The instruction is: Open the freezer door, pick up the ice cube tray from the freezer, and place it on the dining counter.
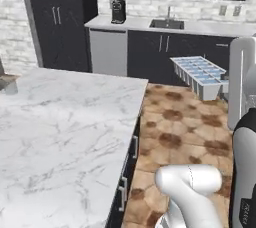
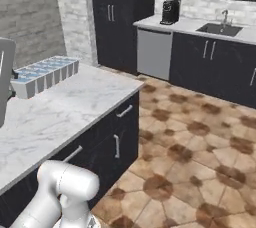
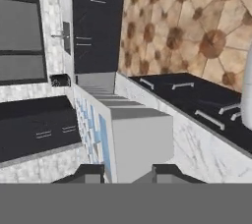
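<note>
no readable text, labels or signs

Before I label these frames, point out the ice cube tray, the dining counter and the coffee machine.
ice cube tray (image 1: 199,73): left base view, blue cells on top.
dining counter (image 1: 60,132): left base view, bare marble top.
coffee machine (image 2: 170,11): right base view, black front.

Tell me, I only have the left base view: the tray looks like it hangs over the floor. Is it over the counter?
Observer: In the right base view the tray sits against the counter marble, near its far corner, not against floor.
Operator: Is the pincer on it?
Observer: Yes. In the hand view the pincer has a dark tip on each side of the tray's near end.
Operator: Is the tray touching the slab?
Observer: Cannot tell. The hand view shows marble running along the tray's side wall, with the dark cabinet fronts beyond it.
</note>
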